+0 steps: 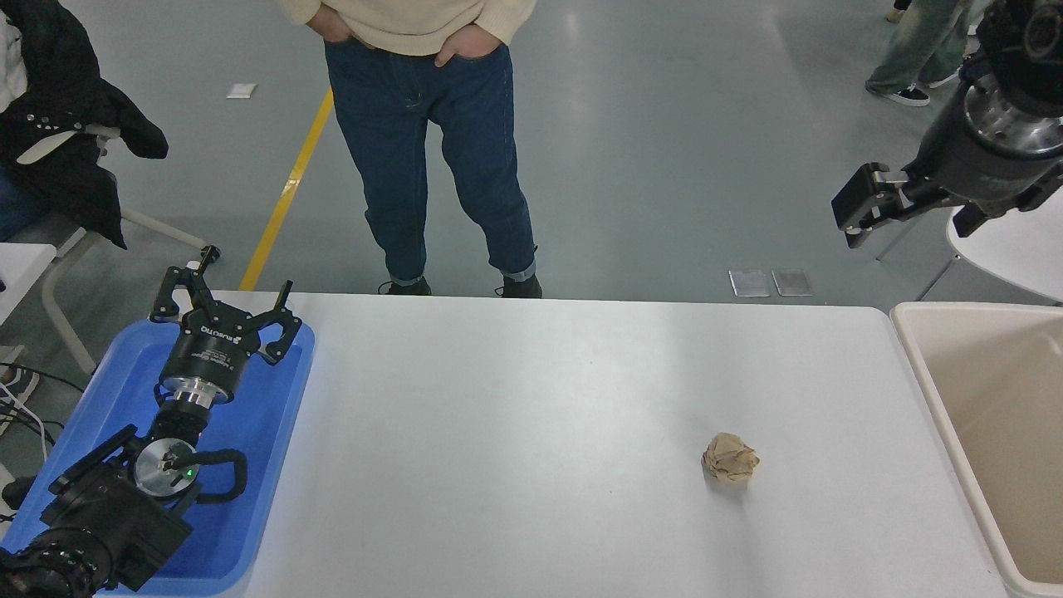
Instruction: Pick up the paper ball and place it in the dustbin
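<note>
The paper ball (730,457), a crumpled tan wad, lies on the white table (531,432) right of centre. The beige dustbin (930,390) with its cream rim stands against the table's right end, partly cut off by the picture edge. My right gripper (853,218) hangs high at the upper right, beyond the table's far edge and well above and behind the ball; it looks open and empty. My left gripper (224,303) is parked open over the blue tray at the lower left.
A shallow blue tray (274,432) sits at the table's left end under the left arm. A person in jeans (448,149) stands at the far edge, hands in pockets. A chair with a black jacket (66,124) is at far left. A round white table (1005,249) is at right.
</note>
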You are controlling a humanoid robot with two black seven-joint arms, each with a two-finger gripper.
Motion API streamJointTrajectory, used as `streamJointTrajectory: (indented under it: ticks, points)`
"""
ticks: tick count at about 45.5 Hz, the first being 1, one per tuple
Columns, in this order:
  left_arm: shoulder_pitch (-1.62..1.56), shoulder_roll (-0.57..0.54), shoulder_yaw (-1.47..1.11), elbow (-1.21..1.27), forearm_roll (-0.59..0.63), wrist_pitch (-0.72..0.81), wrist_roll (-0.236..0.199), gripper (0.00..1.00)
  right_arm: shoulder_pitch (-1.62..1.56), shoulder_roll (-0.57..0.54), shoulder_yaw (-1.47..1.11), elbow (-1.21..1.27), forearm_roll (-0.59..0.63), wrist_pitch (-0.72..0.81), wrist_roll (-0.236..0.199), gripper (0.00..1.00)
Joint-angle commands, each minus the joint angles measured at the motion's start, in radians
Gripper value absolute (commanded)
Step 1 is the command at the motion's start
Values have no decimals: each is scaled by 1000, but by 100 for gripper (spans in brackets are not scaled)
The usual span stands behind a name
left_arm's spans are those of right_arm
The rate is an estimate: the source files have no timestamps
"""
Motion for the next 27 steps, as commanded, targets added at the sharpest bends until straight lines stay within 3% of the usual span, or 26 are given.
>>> streamJointTrajectory:
  ticks: [1,15,27]
  points:
    - [0,0,0,1,0,0,-1,100,-199,-2,110,-8,-9,0,0,100]
    - [0,0,0,1,0,0,1,100,-406,31,227,-16,2,0,0,100]
    - [0,0,0,1,0,0,1,100,-515,44,274,-14,11,-313,0,98]
